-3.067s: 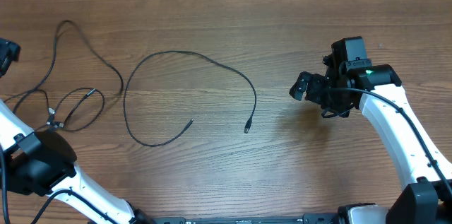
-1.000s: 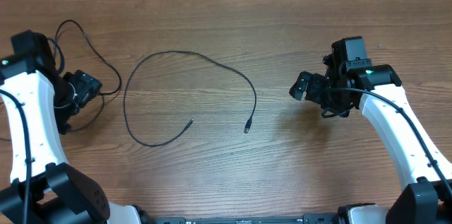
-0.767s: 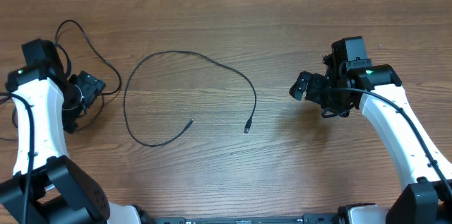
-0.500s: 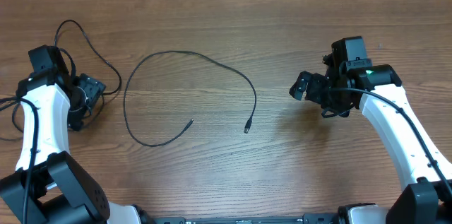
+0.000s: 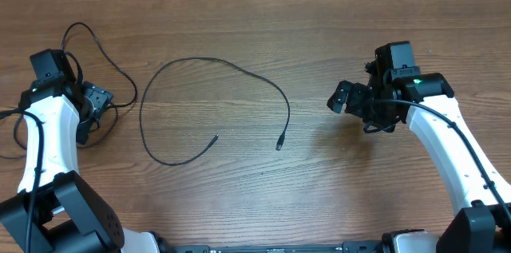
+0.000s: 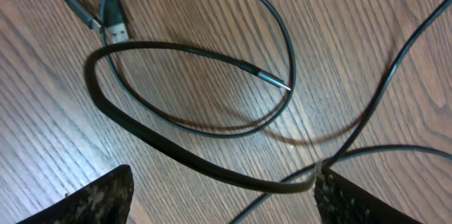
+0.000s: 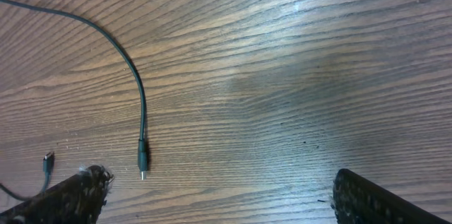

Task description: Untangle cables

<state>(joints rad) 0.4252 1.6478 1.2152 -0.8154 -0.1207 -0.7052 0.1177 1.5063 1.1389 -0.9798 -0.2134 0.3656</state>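
A tangle of thin black cables point(image 5: 96, 49) lies at the table's far left. My left gripper point(image 5: 94, 101) hovers over it, open. In the left wrist view a thick loop of cable point(image 6: 176, 146) runs between the open fingers point(image 6: 222, 179), close to the right finger. Beyond it lie a USB plug point(image 6: 113, 30) and a metal jack tip point(image 6: 279, 83). A separate cable point(image 5: 192, 60) lies in a wide loop mid-table, with both ends free point(image 5: 279, 145). My right gripper point(image 5: 342, 97) is open and empty to its right. Its wrist view point(image 7: 220, 176) shows that cable's plug end point(image 7: 141, 162).
The wooden table point(image 5: 255, 197) carries nothing else. Its far edge runs along the top of the overhead view. Another small plug point(image 7: 46, 160) shows at the lower left of the right wrist view.
My left arm swung in from the far left down to the tangle, and in the last half second it shifted slightly left. The right arm and the middle cable have not moved.
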